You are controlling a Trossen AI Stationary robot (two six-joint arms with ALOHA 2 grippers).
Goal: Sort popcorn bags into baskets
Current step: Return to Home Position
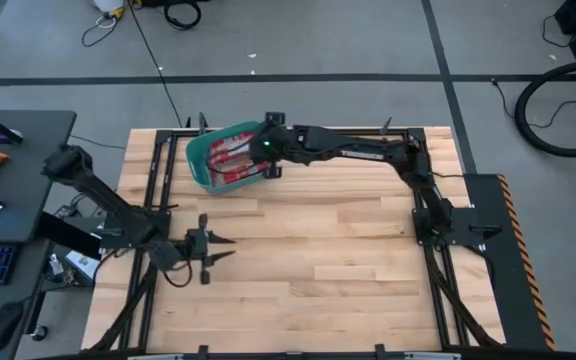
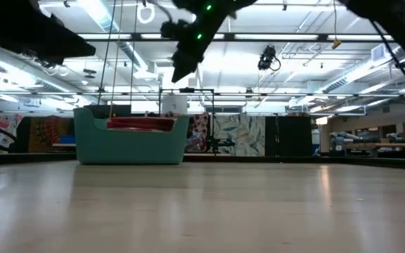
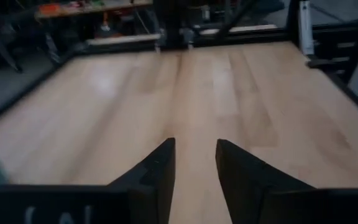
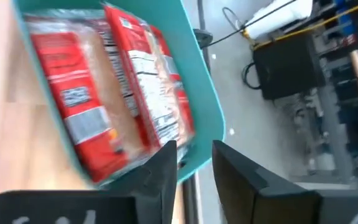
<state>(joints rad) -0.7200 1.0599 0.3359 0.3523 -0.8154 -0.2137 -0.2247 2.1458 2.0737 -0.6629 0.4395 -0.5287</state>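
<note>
Already inside teal tub, popcorn bags below right fingers.

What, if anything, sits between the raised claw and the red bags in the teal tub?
Nothing visible. The right gripper moves partly open above the rim of the tub, and the bags lie uncovered inside, with no lid or other thing over them. The left gripper moves partly open over the left side of the table, well away.
</note>
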